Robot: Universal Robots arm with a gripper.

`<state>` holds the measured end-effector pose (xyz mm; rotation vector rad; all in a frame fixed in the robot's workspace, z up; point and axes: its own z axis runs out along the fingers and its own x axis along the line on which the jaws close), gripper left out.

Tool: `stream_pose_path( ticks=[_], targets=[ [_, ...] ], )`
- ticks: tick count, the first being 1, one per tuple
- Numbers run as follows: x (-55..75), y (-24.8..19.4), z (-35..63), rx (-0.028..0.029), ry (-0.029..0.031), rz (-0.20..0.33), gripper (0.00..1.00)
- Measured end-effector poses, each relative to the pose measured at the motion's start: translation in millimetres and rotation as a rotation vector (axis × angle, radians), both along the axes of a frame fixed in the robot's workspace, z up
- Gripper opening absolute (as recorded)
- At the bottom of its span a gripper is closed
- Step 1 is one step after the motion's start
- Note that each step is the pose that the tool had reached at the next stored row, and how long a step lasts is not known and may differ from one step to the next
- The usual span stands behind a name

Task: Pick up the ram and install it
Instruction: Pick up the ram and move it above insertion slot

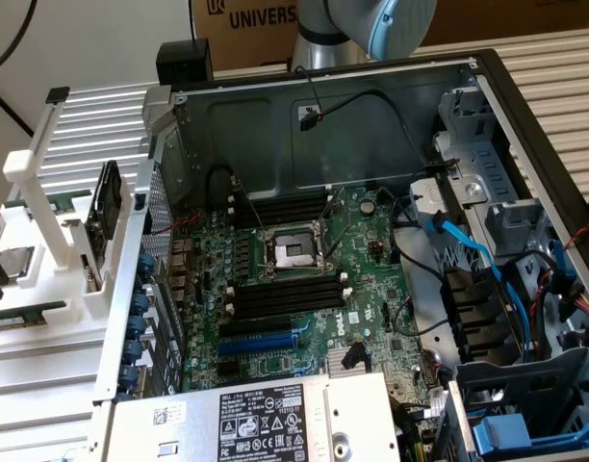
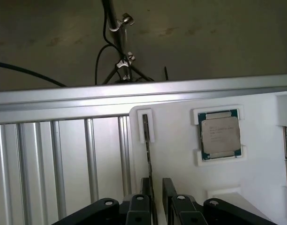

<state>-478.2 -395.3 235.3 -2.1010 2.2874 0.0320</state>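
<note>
The gripper (image 2: 157, 183) is open, fingers apart. The ram (image 2: 148, 150) stands on edge in the white tray (image 2: 176, 154), running up to one finger.

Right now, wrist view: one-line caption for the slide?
Gripper poised at the ram standing edge-on in its white holder, processor chip seated beside it.

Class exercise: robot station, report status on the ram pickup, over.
Open gripper at one end of the ram. Ram on edge in the white holder, not lifted. It runs between the open fingers; processor sits apart.
</note>
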Motion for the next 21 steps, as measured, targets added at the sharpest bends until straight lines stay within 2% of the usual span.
stream_pose_path(
  ticks=[8, 14, 17, 21],
  targets=[
    [0.0, 0.0, -0.2, 0.0000, 0.0001, 0.000, 0.25],
    [0.5, -0.6, -11.4, 0.0015, 0.0004, 0.000, 0.25],
    [3.3, -0.6, -13.2, 0.0015, 0.0054, 0.000, 0.25],
    [5.4, -0.7, -16.1, 0.0015, 0.0183, 0.000, 0.25]
  ],
)
